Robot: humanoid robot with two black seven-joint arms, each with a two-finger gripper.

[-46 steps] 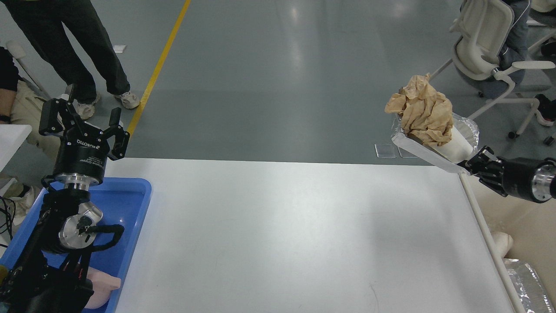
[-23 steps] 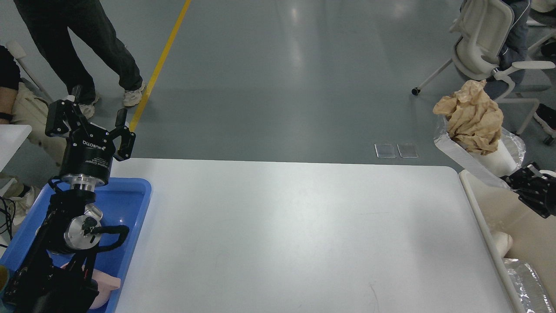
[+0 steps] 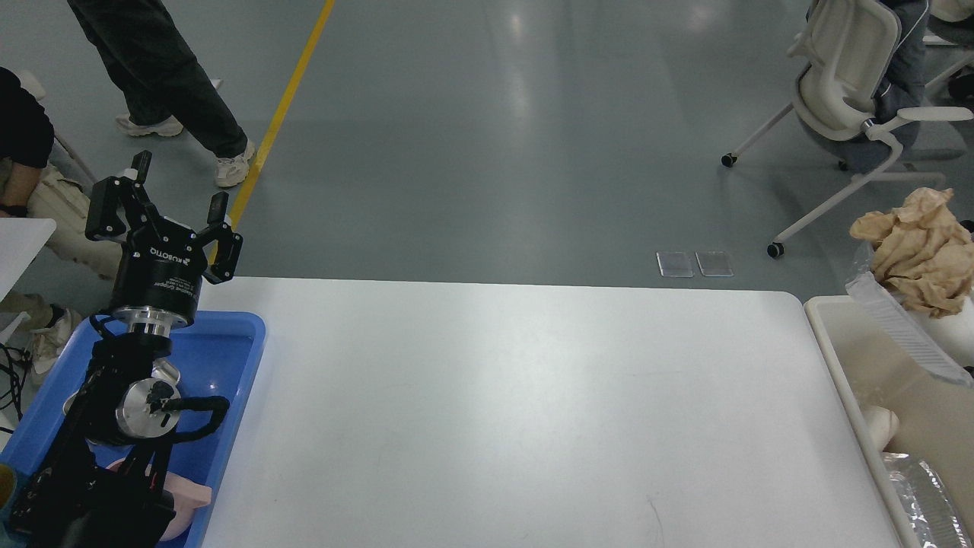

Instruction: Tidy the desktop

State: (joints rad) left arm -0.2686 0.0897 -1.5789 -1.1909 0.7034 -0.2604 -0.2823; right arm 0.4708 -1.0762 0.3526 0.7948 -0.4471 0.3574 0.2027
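The white desktop (image 3: 494, 403) fills the middle of the head view, with nothing lying on its bare surface. My left gripper (image 3: 180, 183) stands open and empty, pointing up above the far end of the blue tray (image 3: 236, 335) at the desktop's left edge. At the right edge of the view a tilted foil tray (image 3: 902, 327) carrying crumpled brown paper (image 3: 917, 247) and a white cup (image 3: 951, 331) hangs over the cream bin (image 3: 829, 342). My right gripper is outside the view.
A pink item (image 3: 190, 495) lies in the blue tray under my left arm. The cream bin holds crumpled foil (image 3: 924, 495) and a white object (image 3: 879, 422). Beyond the table are a white office chair (image 3: 845, 68) and a walking person (image 3: 160, 76).
The foil tray with paper and cup has moved right and down, from beyond the desktop's far right corner to over the cream bin. The right gripper left the view. The left gripper shifted slightly.
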